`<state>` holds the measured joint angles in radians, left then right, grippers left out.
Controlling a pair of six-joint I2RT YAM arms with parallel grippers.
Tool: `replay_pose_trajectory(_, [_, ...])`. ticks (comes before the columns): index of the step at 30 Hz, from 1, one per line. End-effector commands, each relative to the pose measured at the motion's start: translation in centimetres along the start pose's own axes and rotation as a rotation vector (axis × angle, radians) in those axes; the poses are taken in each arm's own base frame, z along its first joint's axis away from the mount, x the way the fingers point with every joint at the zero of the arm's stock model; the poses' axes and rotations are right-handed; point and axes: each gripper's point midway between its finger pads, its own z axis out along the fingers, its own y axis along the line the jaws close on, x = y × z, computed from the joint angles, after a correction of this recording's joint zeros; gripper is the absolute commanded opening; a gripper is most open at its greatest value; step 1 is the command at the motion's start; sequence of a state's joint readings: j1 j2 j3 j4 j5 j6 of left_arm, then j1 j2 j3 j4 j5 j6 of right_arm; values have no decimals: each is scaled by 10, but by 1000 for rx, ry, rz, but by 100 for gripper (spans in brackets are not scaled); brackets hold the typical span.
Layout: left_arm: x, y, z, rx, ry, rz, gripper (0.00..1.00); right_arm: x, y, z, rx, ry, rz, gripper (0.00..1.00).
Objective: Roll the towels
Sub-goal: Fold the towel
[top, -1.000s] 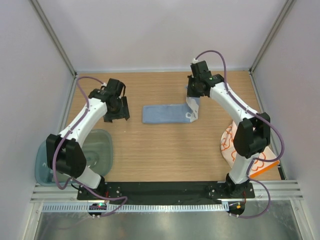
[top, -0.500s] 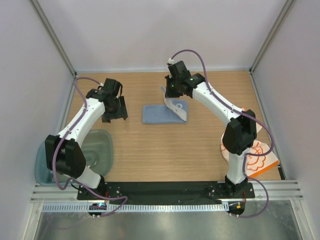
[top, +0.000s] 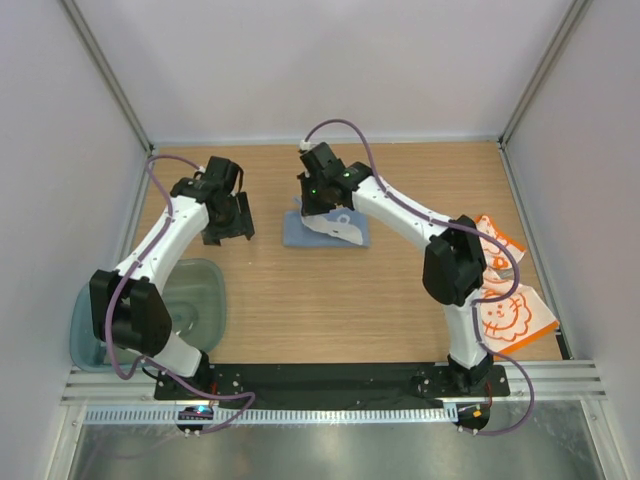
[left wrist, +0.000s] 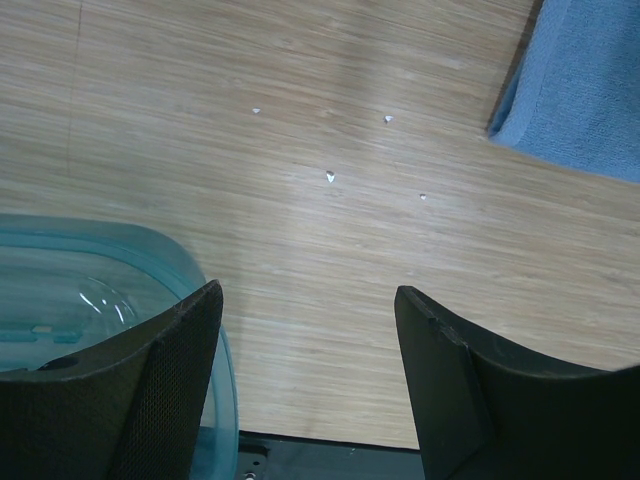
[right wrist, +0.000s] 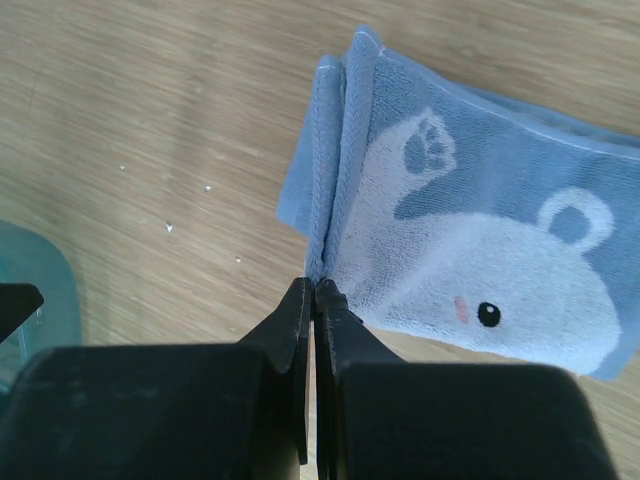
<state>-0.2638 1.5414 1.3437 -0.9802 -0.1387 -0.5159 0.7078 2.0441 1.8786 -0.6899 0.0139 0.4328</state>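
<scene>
A pale blue towel lies mid-table, its right end folded over leftwards so its white animal-print underside shows. My right gripper is shut on the edge of that folded-over end, above the towel's left part. My left gripper hovers open just left of the towel with nothing between its fingers. The towel's corner shows at the upper right of the left wrist view. Two orange and white patterned towels lie at the table's right edge.
A translucent blue-green tray sits at the near left, beside the left arm's base; its rim lies under my left finger. White walls and metal posts enclose the table on three sides.
My right gripper has carried the towel's end leftwards across the towel, doubling it over. The right arm swung left and uncovered the orange towels. The left arm barely moved.
</scene>
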Motion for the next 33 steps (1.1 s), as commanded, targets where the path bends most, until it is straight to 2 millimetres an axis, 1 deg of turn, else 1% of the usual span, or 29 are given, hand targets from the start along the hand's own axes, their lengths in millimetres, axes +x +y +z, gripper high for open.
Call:
replay_pose_trajectory(1, [-7, -1, -11, 33, -49, -10, 71, -6, 31, 10, -78, -28, 10, 1])
replay_pose_trajectory(2, [-7, -1, -11, 30, -48, -10, 71, -2, 31, 21, -79, -24, 12, 1])
replay_pose_trajectory(4, [-7, 0, -11, 29, -48, -11, 71, 4, 35, 34, -80, -16, 20, 1])
replay_pose_trajectory(5, [-7, 0, -10, 29, -49, -10, 71, 7, 40, 40, -89, -18, 15, 1])
replay_pose_trajectory(6, [-7, 0, -11, 25, -49, -9, 71, 18, 38, 54, -78, 7, 15, 1])
replay_pose_trajectory(7, [-7, 0, -10, 24, -49, -10, 71, 22, 38, 60, -75, 13, 19, 2])
replay_pose_trajectory(8, [-7, 1, -10, 22, -49, -9, 71, 27, 43, 69, -86, 14, 22, 6])
replay_pose_trajectory(9, [-7, 1, -10, 23, -48, -11, 71, 36, 41, 80, -80, 32, 23, 14])
replay_pose_trajectory(10, [-7, 1, -10, 21, -49, -11, 71, 41, 43, 86, -83, 39, 24, 29])
replay_pose_trajectory(12, [-7, 1, -9, 20, -48, -9, 71, 47, 51, 95, -104, 39, 23, 37])
replay_pose_trajectory(13, [-7, 2, -9, 18, -47, -9, 71, 51, 51, 101, -105, 47, 25, 44])
replay_pose_trajectory(15, [-7, 2, -8, 13, -46, -12, 71, 51, 57, 103, -124, 41, 26, 50])
replay_pose_trajectory(17, [-7, 3, -7, 8, -44, -11, 71, 44, 62, 99, -136, 27, 28, 55])
replay_pose_trajectory(18, [-7, 3, -8, 10, -44, -11, 71, 42, 62, 97, -135, 26, 22, 59])
replay_pose_trajectory(20, [-7, 4, -8, 8, -47, -13, 71, 29, 67, 84, -141, -3, 14, 65])
replay_pose_trajectory(21, [-7, 4, -8, 8, -48, -13, 71, 23, 68, 79, -142, -16, 10, 73])
replay_pose_trajectory(22, [-7, 4, -8, 9, -46, -13, 71, 16, 69, 72, -141, -33, -2, 76])
replay_pose_trajectory(23, [-8, 4, -9, 9, -51, -15, 71, 5, 72, 59, -146, -55, -6, 79])
replay_pose_trajectory(24, [-8, 4, -8, 8, -50, -13, 71, -1, 73, 52, -150, -69, -11, 85])
replay_pose_trajectory(25, [-8, 4, -9, 8, -52, -14, 71, -6, 73, 45, -152, -79, -11, 89])
replay_pose_trajectory(26, [-8, 4, -9, 10, -51, -13, 71, -15, 71, 33, -154, -95, -2, 91])
replay_pose_trajectory(28, [-8, 3, -10, 15, -52, -14, 71, -21, 63, 22, -144, -98, 9, 92])
replay_pose_trajectory(29, [-7, 2, -9, 19, -48, -13, 71, -20, 51, 20, -119, -90, 14, 93])
replay_pose_trajectory(30, [-7, 2, -10, 21, -47, -13, 71, -26, 46, 7, -115, -109, 19, 93])
replay_pose_trajectory(31, [-8, 1, -9, 25, -48, -15, 71, -27, 39, 1, -106, -114, 26, 93])
replay_pose_trajectory(32, [-7, 0, -9, 30, -43, -13, 71, -17, 24, 3, -82, -92, 36, 93])
replay_pose_trajectory(33, [-6, 0, -8, 30, -41, -13, 71, -29, 8, -11, -72, -126, 64, 93])
